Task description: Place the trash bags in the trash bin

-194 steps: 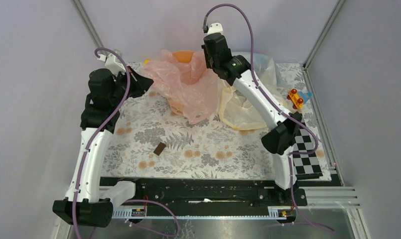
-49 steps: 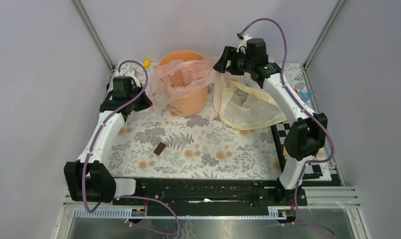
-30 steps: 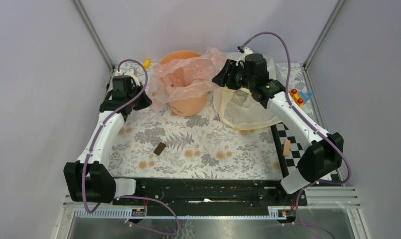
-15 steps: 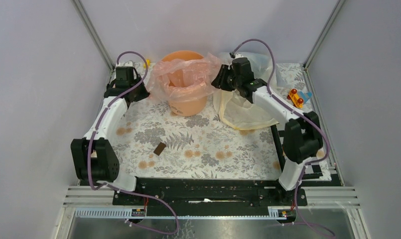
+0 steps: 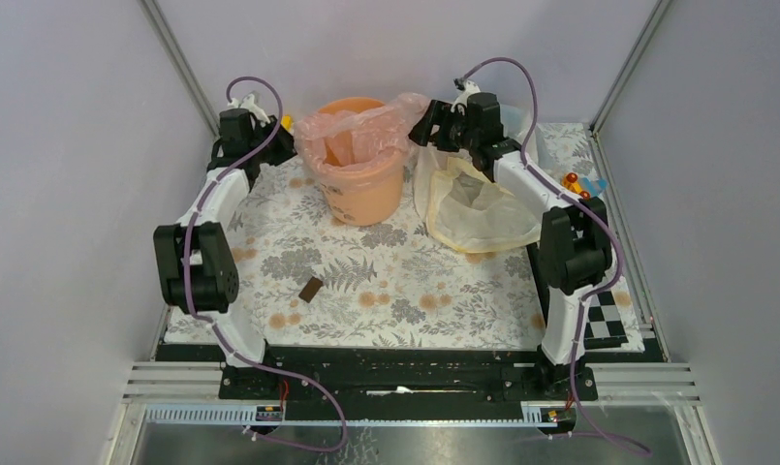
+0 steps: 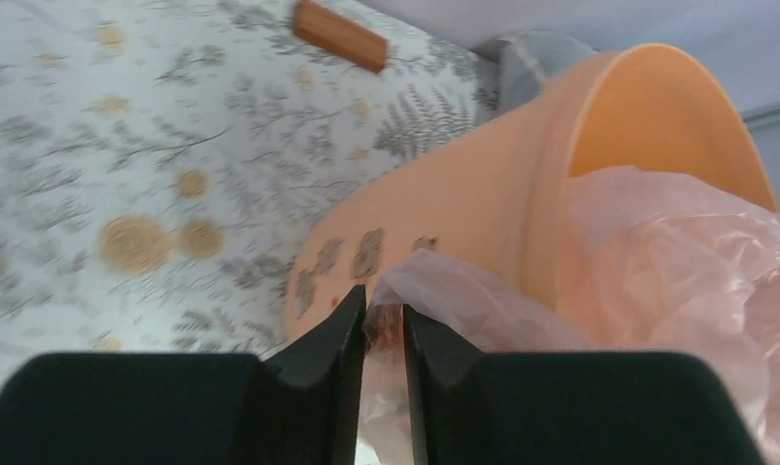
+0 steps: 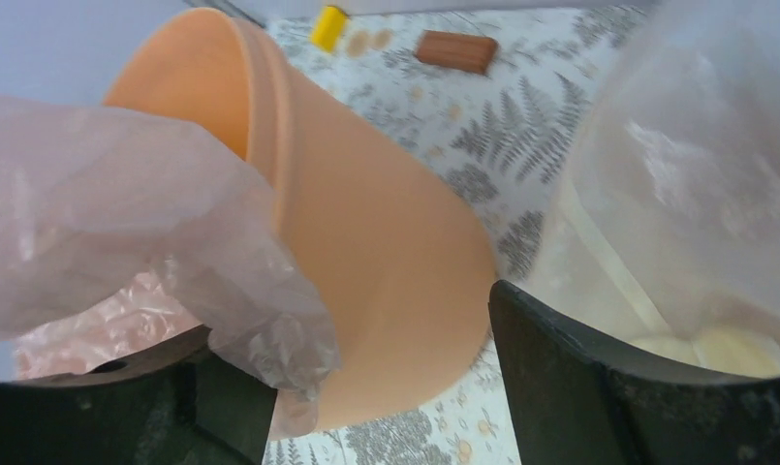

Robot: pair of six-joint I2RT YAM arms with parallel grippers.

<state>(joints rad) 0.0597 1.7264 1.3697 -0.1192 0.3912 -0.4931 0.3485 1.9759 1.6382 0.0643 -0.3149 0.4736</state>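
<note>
Expect bag (image 5: 358,136) to slip off bin (image 5: 366,199) rim at right: right claw (image 7: 378,339) spread wide, left claw (image 6: 384,325) nearly pressed together, bag edge in slit, hold unclear

Trash bin (image 5: 363,194) stands far-centre on table (image 5: 415,281), trash bag (image 5: 352,134) in it and over its rim; second bag (image 5: 483,208) lies right, small block (image 5: 311,289) in front.

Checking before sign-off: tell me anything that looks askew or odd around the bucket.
The trash bag sits unevenly on the trash bin: film folds over the near rim, the far rim is bare, and a loose flap sticks up by the right gripper. Nothing spilled.
</note>
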